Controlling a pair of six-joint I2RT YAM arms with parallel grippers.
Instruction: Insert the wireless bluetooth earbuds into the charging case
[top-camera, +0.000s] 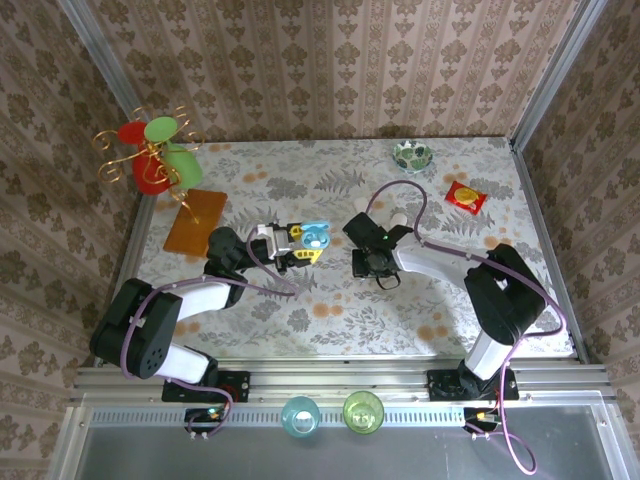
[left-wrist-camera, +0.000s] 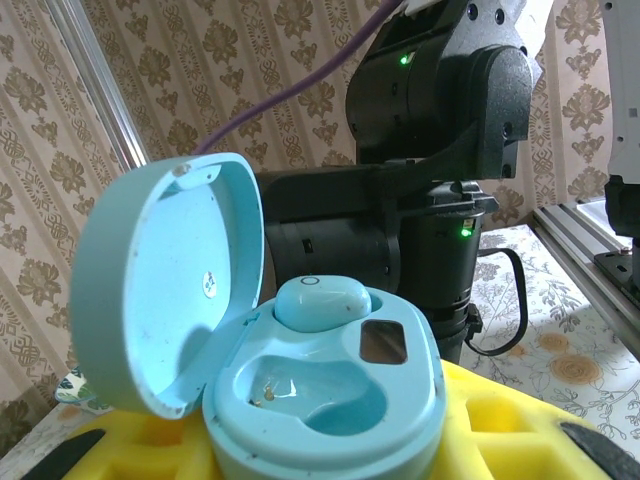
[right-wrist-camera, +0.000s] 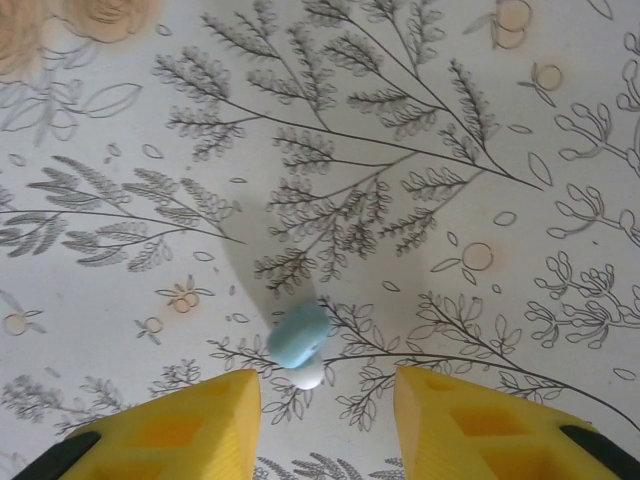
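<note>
left gripper (top-camera: 305, 245) clamped on charging case (left-wrist-camera: 330, 400) | right gripper (right-wrist-camera: 325, 385) fingers apart, earbud (right-wrist-camera: 298, 338) untouched

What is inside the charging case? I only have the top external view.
Observer: One seated earbud fills the socket farther from the left wrist camera in the charging case; the nearer socket is empty.
Operator: And the other one?
Observer: The loose earbud lies on the table between the right gripper's open fingers, untouched.
Operator: Lid out of the way?
Observer: Yes, the lid stands swung open on the left in the left wrist view.
</note>
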